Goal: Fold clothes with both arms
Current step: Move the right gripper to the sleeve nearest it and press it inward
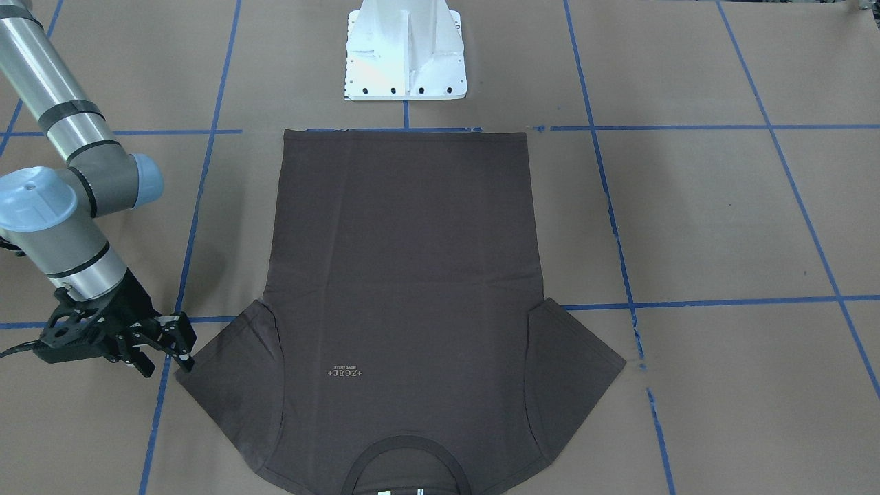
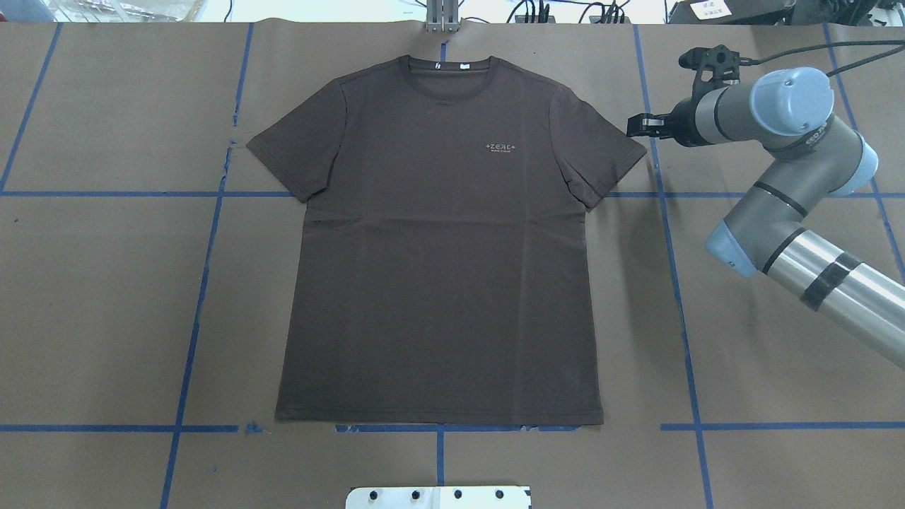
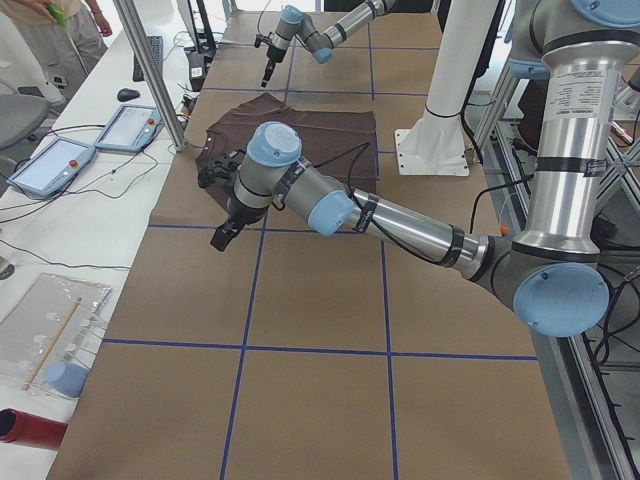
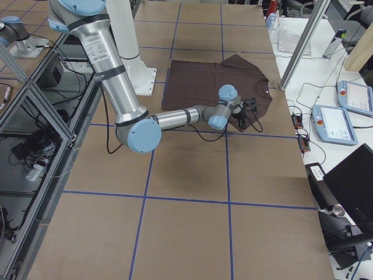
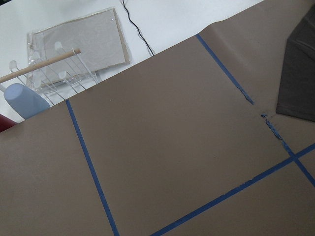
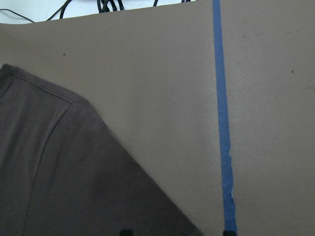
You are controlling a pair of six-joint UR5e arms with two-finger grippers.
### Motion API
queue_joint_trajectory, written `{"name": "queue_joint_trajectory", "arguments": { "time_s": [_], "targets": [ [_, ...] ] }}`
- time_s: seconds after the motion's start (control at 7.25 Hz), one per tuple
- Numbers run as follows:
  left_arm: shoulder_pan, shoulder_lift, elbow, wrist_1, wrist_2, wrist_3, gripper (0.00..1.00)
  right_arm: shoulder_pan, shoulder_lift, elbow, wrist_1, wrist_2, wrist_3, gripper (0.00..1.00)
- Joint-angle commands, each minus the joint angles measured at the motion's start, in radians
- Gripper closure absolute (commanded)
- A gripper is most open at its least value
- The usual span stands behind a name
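The surface (image 2: 106, 283) is covered in brown paper and marked into big squares by blue tape (image 2: 191, 318). One white pedestal (image 1: 405, 51) stands at the robot's edge of it.

I count one T-shirt (image 2: 438, 268), two arms and two tools. The shirt is dark brown-grey and lies flat in the middle, front up. Its hem runs along the tape line nearest the pedestal and its ribbed collar (image 2: 444, 74) is at the far side. Both short sleeves are spread out.

Two small white tags (image 2: 463, 65) show inside the neck, their print too small to read. The single pale chest logo (image 2: 500, 146) reads something like "ZEAC" between two plus signs. A finer line under it cannot be made out.

The right arm (image 2: 813, 261) reaches in low from the robot's right. The right tool (image 2: 634, 126) sits just at the outer corner of that side's sleeve (image 2: 597, 152). Its wrist view shows the two fingertips spread apart, gripping nothing, with the sleeve's edge running down between them. Whether they touch the cloth I cannot tell.

The left arm (image 3: 400, 225) stretches out over bare paper on the shirt's other side. The left tool (image 3: 222, 237) points down, clear of the near sleeve. Its fingers show only from the side camera, so I cannot tell if they are parted or closed.
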State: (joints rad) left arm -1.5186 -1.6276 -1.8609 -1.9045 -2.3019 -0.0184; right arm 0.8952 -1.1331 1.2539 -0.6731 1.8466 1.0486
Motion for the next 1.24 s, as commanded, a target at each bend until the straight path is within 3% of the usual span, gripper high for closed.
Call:
{"name": "queue_joint_trajectory", "arguments": {
  "time_s": [0.0,0.69,0.83,0.97,1.1],
  "targets": [
    [0.0,0.0,0.0,-0.001,-0.001,0.002,0.0,-0.024,0.016,-0.046,0.006,-0.029,0.005,0.37],
    [0.0,0.002,0.0,-0.001,-0.001,0.002,0.0,-0.045,0.021,-0.068,0.003,-0.069,0.004,0.38],
    [0.0,0.002,0.0,-0.001,-0.001,0.002,0.0,-0.045,0.021,-0.068,0.001,-0.069,0.004,0.43],
    [0.0,0.002,0.0,0.001,-0.001,0.0,0.0,-0.047,0.021,-0.068,0.0,-0.07,0.004,0.54],
    [0.0,0.002,0.0,-0.001,-0.001,0.0,0.0,-0.045,0.021,-0.073,0.0,-0.07,0.007,0.89]
  ]
}}
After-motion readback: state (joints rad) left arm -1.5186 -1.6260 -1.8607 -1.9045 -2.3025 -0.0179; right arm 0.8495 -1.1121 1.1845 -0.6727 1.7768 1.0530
